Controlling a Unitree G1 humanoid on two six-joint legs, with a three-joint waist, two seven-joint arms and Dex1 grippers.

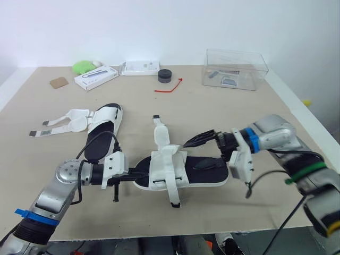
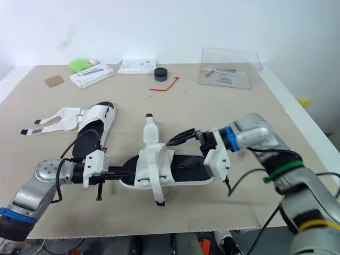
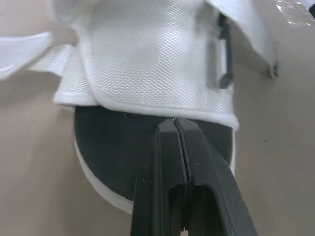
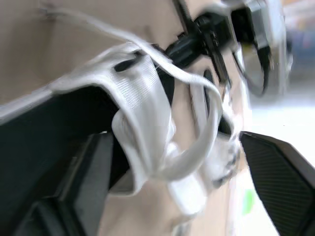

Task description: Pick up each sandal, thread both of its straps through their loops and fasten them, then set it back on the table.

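Beige tabletop [image 1: 223, 111] under a plain white wall [image 1: 159, 26] is being used as the work surface, fwiw. Nearest the front edge, the near sandal [image 1: 183, 179] is being rested flat on the table with its black footbed up. Its white straps [image 1: 162, 162] are being bunched over the middle, and one strap end [image 1: 159, 133] is being stuck up in the air.

The sandal's left end is being met by the left gripper [image 1: 134, 175]. In the left wrist view the two black fingers [image 3: 197, 162] are being pressed tight together, tips right at the hem of the white upper. Whether anything is actually being pinched between them can't be told.

The other end is being approached by the right gripper [image 1: 206, 153], and its fingers are being spread wide. One is being held above the footbed and the other down by it, with the looped straps being framed between them in the right wrist view.

Further back on the left, the second sandal [image 1: 103, 130] is being left flat on the table, its undone straps [image 1: 58, 125] being splayed out sideways.

Along the far edge, a few things are being parked:
- a brown square [image 1: 59, 82]
- a green lump [image 1: 83, 66]
- two white boxes [image 1: 95, 77] [image 1: 141, 67]
- a black puck [image 1: 165, 75]
- a red cord [image 1: 170, 87]
- a clear plastic box [image 1: 235, 69]
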